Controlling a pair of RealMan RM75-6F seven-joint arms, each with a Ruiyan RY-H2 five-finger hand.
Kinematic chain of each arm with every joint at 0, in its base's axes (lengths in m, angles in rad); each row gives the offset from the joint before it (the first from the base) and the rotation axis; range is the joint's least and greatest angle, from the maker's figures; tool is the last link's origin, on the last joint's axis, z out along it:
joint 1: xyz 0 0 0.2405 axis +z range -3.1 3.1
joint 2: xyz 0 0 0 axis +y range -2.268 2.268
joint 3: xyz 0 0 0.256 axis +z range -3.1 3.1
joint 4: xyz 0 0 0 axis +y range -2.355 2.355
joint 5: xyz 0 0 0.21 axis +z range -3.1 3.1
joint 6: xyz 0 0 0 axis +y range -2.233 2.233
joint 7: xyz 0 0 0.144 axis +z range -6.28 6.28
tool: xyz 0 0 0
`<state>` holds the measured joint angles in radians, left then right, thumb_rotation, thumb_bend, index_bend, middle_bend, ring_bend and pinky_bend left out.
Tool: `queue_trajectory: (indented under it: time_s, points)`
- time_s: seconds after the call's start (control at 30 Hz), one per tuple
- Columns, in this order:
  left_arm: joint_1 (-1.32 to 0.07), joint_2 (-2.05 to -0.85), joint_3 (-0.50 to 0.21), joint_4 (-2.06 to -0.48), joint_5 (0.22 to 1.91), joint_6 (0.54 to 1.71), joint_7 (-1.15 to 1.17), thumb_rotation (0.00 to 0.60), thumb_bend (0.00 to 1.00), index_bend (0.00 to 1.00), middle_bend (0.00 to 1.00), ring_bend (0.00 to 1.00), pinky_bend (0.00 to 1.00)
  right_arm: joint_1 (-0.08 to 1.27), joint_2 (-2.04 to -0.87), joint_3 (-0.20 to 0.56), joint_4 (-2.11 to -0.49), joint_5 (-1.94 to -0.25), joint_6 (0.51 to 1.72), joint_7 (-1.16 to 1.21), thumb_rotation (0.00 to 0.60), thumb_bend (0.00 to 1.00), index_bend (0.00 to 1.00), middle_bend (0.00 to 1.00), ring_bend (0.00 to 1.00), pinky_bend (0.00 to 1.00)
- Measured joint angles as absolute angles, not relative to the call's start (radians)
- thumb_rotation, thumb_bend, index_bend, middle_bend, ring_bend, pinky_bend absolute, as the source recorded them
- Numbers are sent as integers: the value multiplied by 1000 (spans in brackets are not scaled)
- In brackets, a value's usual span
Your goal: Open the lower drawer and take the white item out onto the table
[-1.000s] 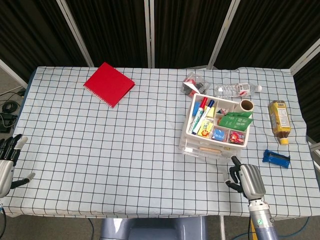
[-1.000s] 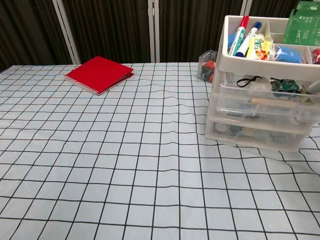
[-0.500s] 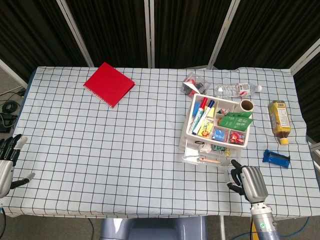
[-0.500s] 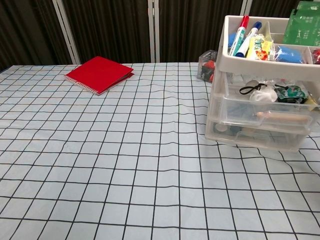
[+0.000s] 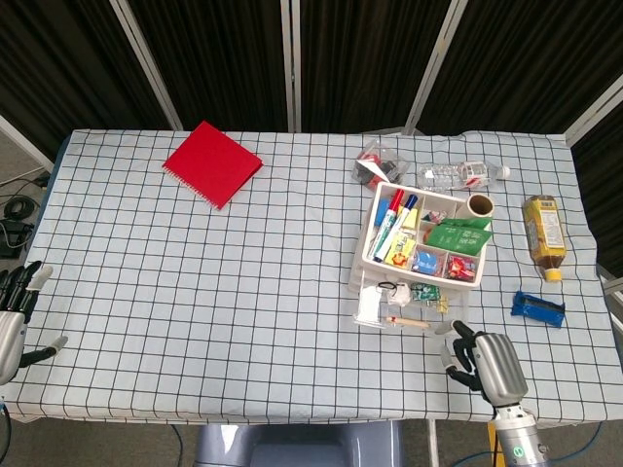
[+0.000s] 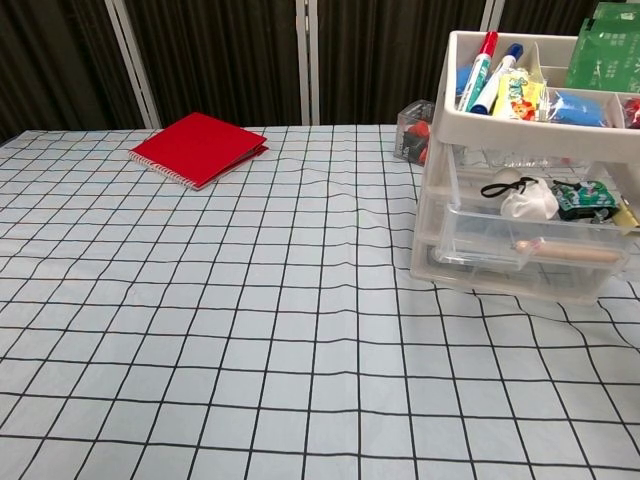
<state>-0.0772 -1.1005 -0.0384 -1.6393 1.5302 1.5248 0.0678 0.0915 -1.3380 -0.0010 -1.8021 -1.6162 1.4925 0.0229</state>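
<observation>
Table (image 5: pixel 195 292) under its checked cloth carries everything, and the big change is at the organiser (image 5: pixel 414 258) on the right: a clear drawer (image 5: pixel 394 309) now sticks out toward the near edge, further than half a second ago and far more than a second ago, when the unit's front was almost flush. Which tier it is, the head view can't settle; in the chest view the drawers (image 6: pixel 530 235) overlap and I can't separate them cleanly. Inside the pulled-out drawer: the white item (image 6: pixel 528 200) with a black loop on it at the far left, small green packets to its right, and a long tan stick (image 6: pixel 565 250) lying across, nearer the front. Top tray (image 6: pixel 470 120) holds markers (image 5: pixel 391 226), a green pouch (image 5: pixel 456 234) and small colourful bits in compartments.

Right hand (image 5: pixel 492 365) has slid back toward the near edge, still at the drawer's front right corner, fingers curled in, nothing visibly in them. Left hand (image 5: pixel 15 321) stays at the far left edge, fingers spread, empty.

Red notebook (image 5: pixel 212 162) lies far left. Water bottle (image 5: pixel 462 175), tea bottle (image 5: pixel 543 233), tape roll (image 5: pixel 481 205) and a blue packet (image 5: pixel 538 308) ring the organiser's far and right sides.
</observation>
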Motion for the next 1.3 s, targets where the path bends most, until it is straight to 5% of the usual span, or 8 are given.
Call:
queue_trajectory:
  time_s: [0.9, 1.3]
  points:
    - [-78, -1100, -39, -1639, 1527, 1521, 69, 600, 107, 0, 0, 0, 0, 93, -1352, 2, -1783, -1611, 1478, 4, 600, 400, 373, 929, 918, 741]
    - [-78, -1099, -39, -1639, 1526, 1522, 67, 600, 108, 0, 0, 0, 0, 82, -1347, -14, -1785, -1634, 1495, -2, 600, 402, 506, 934, 918, 741]
